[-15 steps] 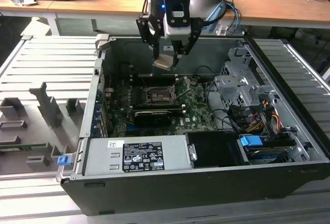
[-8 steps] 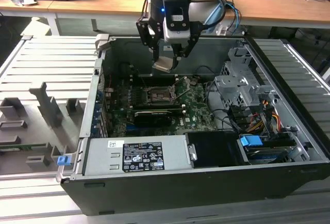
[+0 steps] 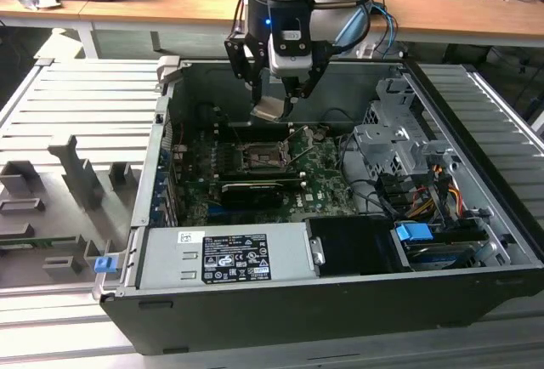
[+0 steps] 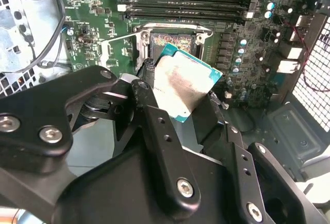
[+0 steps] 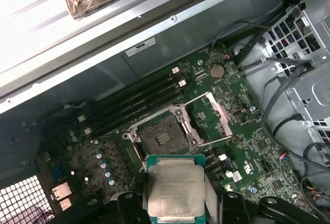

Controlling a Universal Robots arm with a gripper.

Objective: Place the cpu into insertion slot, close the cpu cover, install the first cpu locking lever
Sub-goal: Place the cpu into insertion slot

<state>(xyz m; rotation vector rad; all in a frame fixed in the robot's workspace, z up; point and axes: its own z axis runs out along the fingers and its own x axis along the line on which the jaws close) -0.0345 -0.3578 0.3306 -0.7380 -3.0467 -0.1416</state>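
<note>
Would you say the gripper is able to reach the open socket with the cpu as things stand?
Probably yes: the gripper holds the cpu above the socket, whose cpu cover is swung open, and nothing lies across it.

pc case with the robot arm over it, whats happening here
The arm's gripper is shut on the cpu, holding it in the air above the motherboard inside the open computer case. The socket below is empty, and the cpu cover is swung open beside it, so the chip has not been seated yet.
</note>
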